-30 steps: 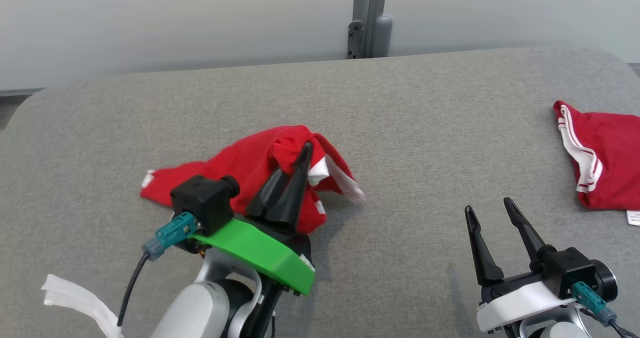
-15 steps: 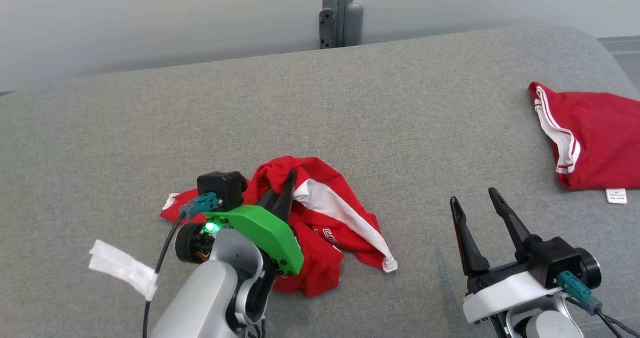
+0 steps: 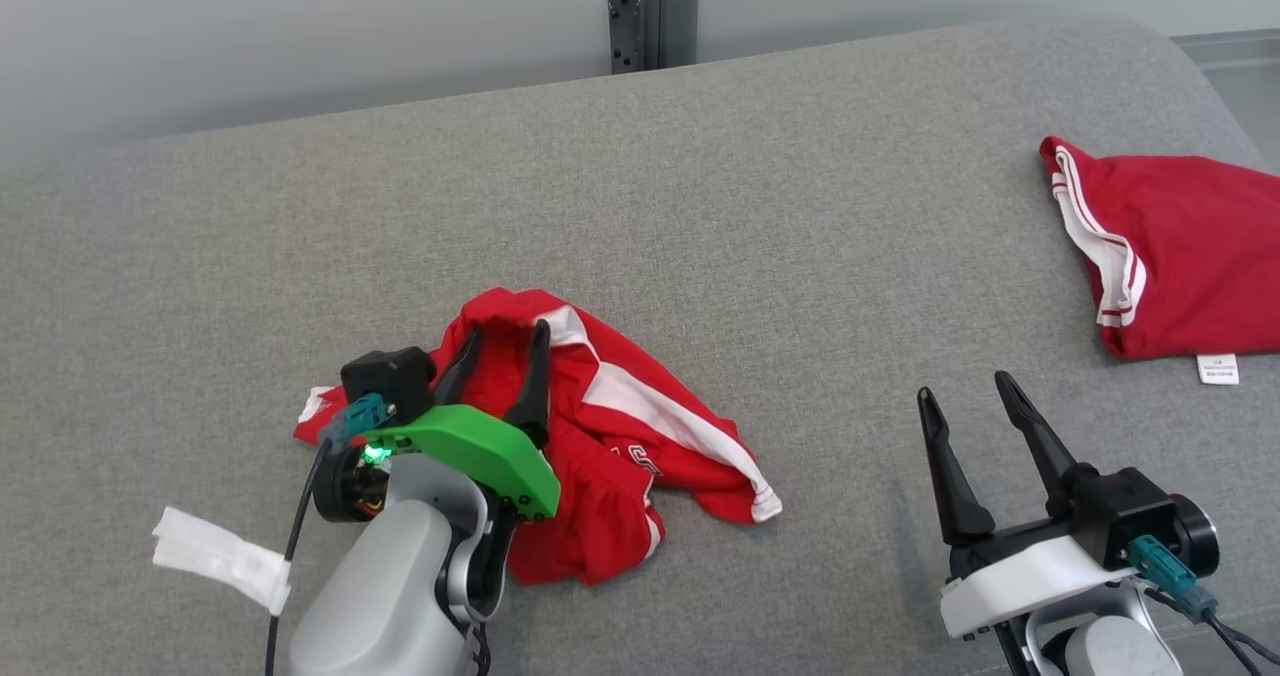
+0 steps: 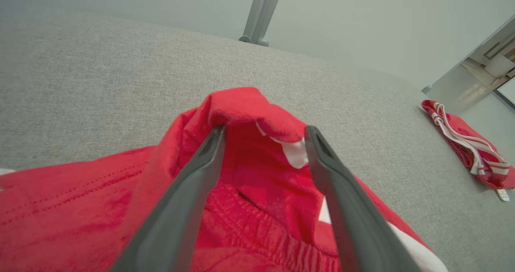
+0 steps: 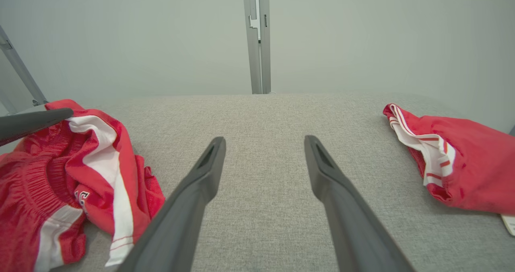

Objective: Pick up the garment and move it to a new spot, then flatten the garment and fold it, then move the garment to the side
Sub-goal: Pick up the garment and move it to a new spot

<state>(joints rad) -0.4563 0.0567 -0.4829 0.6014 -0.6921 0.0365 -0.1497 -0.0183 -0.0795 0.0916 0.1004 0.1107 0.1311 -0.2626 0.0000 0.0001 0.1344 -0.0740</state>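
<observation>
- Our right gripper (image 3: 963,386), nearer than the post (image 3: 650,11) and to its right, stands wide open and empty.
- Our left gripper (image 3: 508,331), nearer than the post and left of it, is spread open with its tips at a raised fold of the garment (image 3: 620,426), clamping nothing.
- The garment lies crumpled on the pad (image 3: 800,206), just left of the post.
- The spare garment (image 3: 1180,246) lies far right of the post.

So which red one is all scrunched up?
The garment by the left tool, heaped in wrinkles. The far-right garment lies neatly folded.
</observation>
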